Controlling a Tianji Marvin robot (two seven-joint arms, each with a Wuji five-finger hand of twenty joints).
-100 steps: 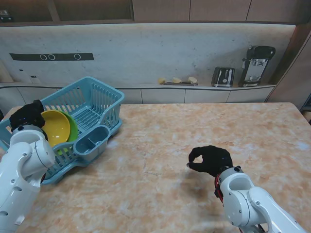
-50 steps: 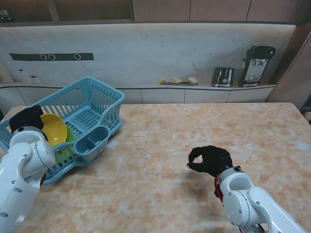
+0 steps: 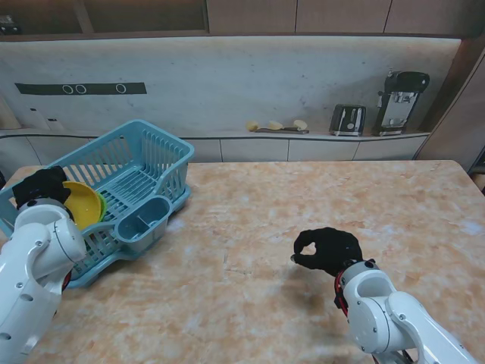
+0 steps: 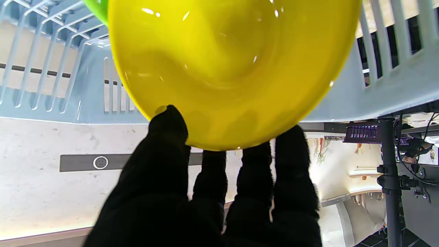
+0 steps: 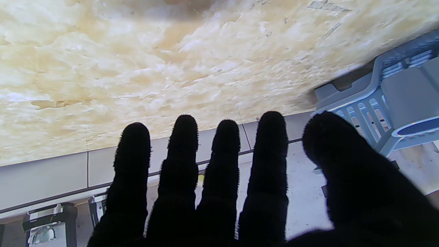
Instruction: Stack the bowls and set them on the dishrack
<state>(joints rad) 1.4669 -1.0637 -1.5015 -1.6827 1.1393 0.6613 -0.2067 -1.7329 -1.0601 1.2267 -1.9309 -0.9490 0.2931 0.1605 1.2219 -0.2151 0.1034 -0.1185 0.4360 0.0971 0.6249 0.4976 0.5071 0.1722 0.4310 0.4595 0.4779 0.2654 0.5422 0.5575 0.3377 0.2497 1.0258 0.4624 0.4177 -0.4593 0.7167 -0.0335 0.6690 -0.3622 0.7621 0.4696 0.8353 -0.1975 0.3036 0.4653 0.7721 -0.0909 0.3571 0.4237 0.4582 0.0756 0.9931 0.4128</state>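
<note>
The glossy yellow plastic bowl (image 3: 82,202), nested in a green one (image 4: 97,8), sits inside the light-blue slatted dishrack (image 3: 144,163) at the table's left edge; the left hand (image 3: 39,184) is opening to let go of its rim. The right hand (image 3: 327,249) hovers loosely curled, holding nothing.

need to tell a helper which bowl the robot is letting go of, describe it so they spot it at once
Look at the blue dishrack at the table's left edge. At its near-left end, the left robot hand is letting go of a yellow bowl. It is nested in a green bowl that shows only as a sliver.
</note>
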